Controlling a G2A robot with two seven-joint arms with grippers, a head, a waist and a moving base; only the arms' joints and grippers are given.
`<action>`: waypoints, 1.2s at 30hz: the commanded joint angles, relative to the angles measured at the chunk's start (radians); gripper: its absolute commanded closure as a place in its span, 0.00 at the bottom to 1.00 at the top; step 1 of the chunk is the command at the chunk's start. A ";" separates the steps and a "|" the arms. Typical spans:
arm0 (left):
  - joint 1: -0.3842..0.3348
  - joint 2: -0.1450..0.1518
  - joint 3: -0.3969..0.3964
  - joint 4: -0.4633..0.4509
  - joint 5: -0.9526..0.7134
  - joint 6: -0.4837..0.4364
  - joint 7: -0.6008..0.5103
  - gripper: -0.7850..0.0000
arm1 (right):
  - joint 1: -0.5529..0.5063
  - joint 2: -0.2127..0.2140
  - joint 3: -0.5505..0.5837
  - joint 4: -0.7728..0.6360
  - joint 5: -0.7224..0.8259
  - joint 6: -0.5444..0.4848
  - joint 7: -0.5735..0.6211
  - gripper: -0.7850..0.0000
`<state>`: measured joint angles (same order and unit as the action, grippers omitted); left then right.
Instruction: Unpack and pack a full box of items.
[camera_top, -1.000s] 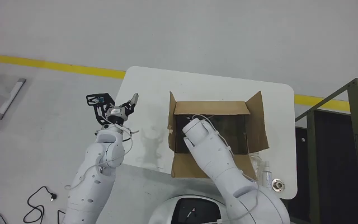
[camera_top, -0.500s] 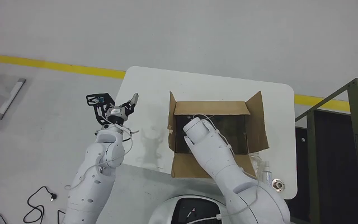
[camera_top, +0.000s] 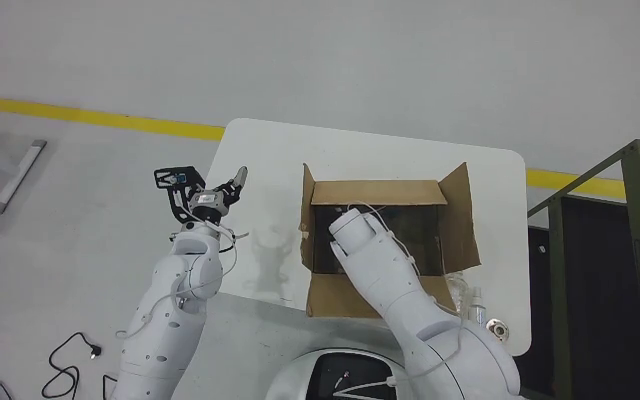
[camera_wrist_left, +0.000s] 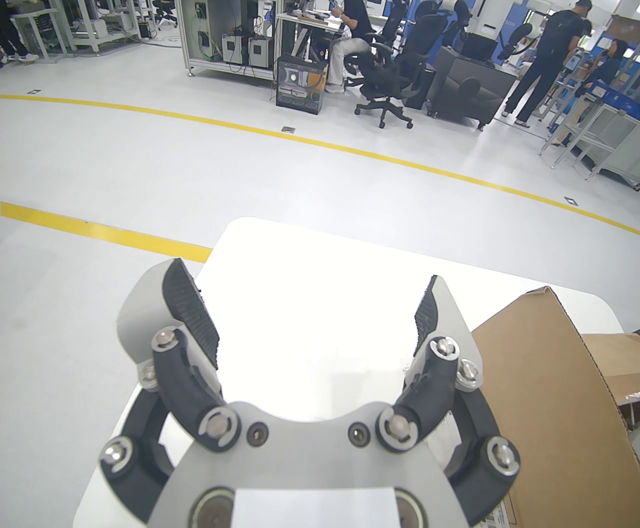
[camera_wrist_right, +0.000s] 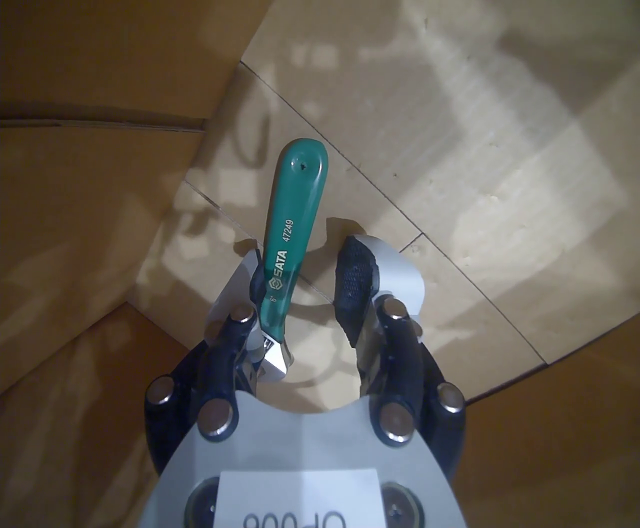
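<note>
Inside the box (camera_wrist_right: 475, 175), right claw's (camera_wrist_right: 304, 260) parted fingers (camera_wrist_right: 356, 272) flank a wrench (camera_wrist_right: 295, 210).

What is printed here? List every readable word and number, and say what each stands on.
"SATA": on the green-handled wrench inside the box.
"47249": same handle.
"6": same handle, close to the right pincer.
White label on that pincer's base: upside down, cut off, unreadable.
Signs in the room behind: too small.

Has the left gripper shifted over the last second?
No. The left gripper sits at the same spot by the table edge, its gap to the cardboard box unchanged.
</note>
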<state>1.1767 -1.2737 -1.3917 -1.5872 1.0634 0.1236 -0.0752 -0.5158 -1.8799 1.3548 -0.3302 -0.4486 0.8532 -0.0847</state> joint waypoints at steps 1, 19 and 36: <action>0.000 0.000 0.000 0.000 0.000 0.000 0.000 0.00 | 0.002 0.000 0.002 0.004 0.004 -0.001 -0.002 0.54; 0.000 0.000 0.000 0.000 0.000 0.000 0.000 0.00 | 0.019 -0.004 0.010 0.020 0.021 -0.002 -0.020 1.00; 0.000 0.000 0.000 0.000 0.000 0.000 0.000 0.00 | -0.016 -0.017 -0.051 -0.135 -0.049 0.049 0.038 1.00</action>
<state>1.1767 -1.2737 -1.3917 -1.5872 1.0634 0.1236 -0.0752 -0.5222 -1.8969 1.3129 -0.4430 -0.4845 0.8903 -0.0579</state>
